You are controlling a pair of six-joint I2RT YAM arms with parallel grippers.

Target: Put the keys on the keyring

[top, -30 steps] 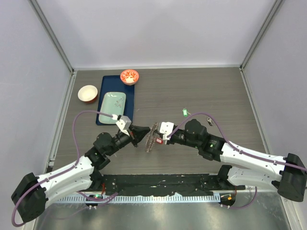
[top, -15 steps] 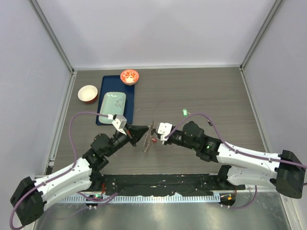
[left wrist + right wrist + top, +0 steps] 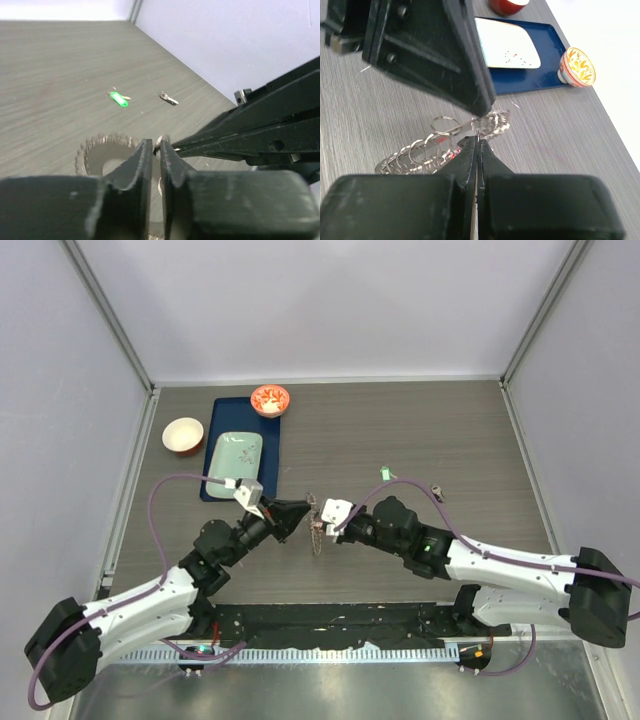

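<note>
The keyring (image 3: 317, 531), a silvery ring with a jagged rim, hangs edge-on between my two grippers above the table. My left gripper (image 3: 305, 508) is slightly open at its rim; in the left wrist view the fingers stand slightly apart at it and the ring (image 3: 97, 150) shows behind. My right gripper (image 3: 323, 516) meets it from the right. In the right wrist view that gripper (image 3: 477, 136) is shut on a thin metal loop at the keyring (image 3: 415, 154), with the red key (image 3: 442, 142) beside its fingertips. A green key (image 3: 384, 474) and a dark key (image 3: 437, 491) lie on the table. The other dark key is out of view.
A blue tray (image 3: 220, 490) with a pale green plate (image 3: 234, 455) lies at the back left. A small patterned bowl (image 3: 270, 399) stands on its far end and a red bowl (image 3: 183, 435) to its left. Metal frame posts stand at the back corners.
Both grippers, still meeting at the keyring, have shifted slightly left. The ring has turned more edge-on and now hangs below the fingertips.
</note>
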